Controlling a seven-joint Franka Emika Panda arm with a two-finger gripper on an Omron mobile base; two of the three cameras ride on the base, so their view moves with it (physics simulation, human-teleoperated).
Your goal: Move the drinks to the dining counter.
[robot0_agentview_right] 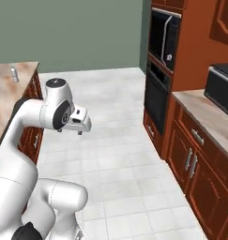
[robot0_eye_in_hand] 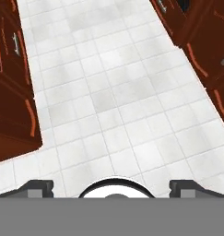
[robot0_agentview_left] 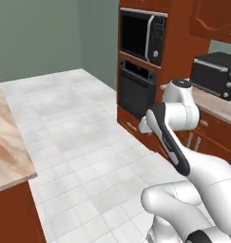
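While the arm hangs folded over floor tiles (robot0_eye_in_hand: 109, 92) | gripper (robot0_eye_in_hand: 111, 188) spread wide, holding nothing, tips cut off at 6 o'clock | small greyish bottle (robot0_agentview_right: 14, 74), too tiny to identify, stands on marble counter (robot0_agentview_right: 7, 93) at 10 o'clock.

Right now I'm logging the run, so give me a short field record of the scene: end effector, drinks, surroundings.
end effector: open, empty, over the white tile floor
drink in view: small greyish bottle upright on the marble top
wall unit: microwave above oven
right counter: black toaster oven
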